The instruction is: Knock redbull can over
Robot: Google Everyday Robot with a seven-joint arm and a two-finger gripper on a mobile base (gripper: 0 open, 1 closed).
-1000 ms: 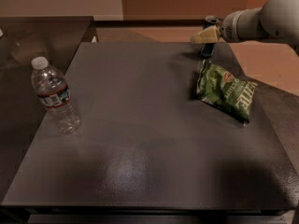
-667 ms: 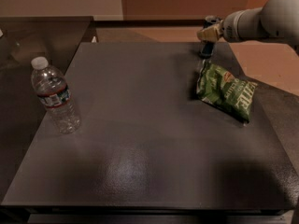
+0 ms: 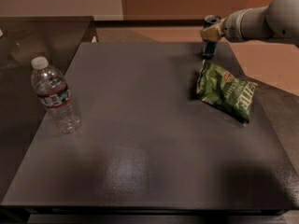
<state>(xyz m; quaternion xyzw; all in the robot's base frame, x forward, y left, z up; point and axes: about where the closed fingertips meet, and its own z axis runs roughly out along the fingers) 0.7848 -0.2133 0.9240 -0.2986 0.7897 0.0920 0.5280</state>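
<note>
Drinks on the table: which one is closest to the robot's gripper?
The blue-and-silver redbull can at the back right; the gripper is right at it. The clear water bottle stands far away at the left.

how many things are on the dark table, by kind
bottle: 1
can: 1
chip bag: 1
total: 3
The gripper, at the upper part of the can, is not counted.

dark table | left: water bottle standing | far right: redbull can upright, gripper right against it | green chip bag lying just nearer
</note>
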